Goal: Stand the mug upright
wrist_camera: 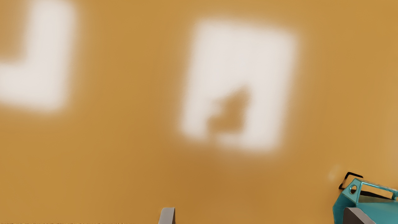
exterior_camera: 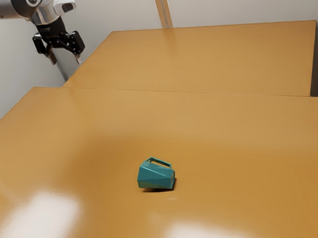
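My gripper (exterior_camera: 66, 60) hangs high at the exterior view's upper left, well away from the mug and above the tabletop's level. A teal faceted mug (exterior_camera: 156, 176) lies on its side on the table, its handle turned upward. In the wrist view the gripper (wrist_camera: 259, 216) has its two fingertips wide apart with nothing held between them. Part of the mug (wrist_camera: 377, 210) appears there beyond one fingertip, which overlaps it in the picture; its handle and dark shadow are visible.
The mug rests on a wide wooden table (exterior_camera: 92, 147) with bright glare patches. A second wooden table (exterior_camera: 214, 59) adjoins it farther back, with a pale wall (exterior_camera: 238, 6) behind.
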Controlling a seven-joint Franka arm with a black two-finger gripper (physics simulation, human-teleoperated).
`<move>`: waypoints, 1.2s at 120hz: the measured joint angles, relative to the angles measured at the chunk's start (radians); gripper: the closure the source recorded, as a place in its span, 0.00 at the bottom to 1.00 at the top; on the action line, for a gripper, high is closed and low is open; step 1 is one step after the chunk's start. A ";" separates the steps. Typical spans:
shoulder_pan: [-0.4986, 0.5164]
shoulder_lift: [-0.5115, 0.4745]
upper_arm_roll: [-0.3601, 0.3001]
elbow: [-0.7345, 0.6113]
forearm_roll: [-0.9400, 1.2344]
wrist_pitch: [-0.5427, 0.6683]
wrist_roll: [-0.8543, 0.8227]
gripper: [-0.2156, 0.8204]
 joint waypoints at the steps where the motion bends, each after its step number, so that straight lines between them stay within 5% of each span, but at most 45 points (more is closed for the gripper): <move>1: 0.001 -0.001 -0.001 -0.001 -0.009 -0.003 0.000 0.22; 28: -0.020 0.028 0.017 -0.040 -0.211 -0.036 0.005 0.23; 57: 0.017 -0.115 0.027 -0.699 -0.602 0.221 0.146 0.23; 77: 0.001 -0.114 0.011 -0.907 -0.819 0.404 0.283 0.23; 103: -0.078 -0.114 0.009 -1.047 -1.089 0.534 0.469 0.23; 144: -0.094 -0.144 0.008 -1.126 -1.248 0.583 0.667 0.23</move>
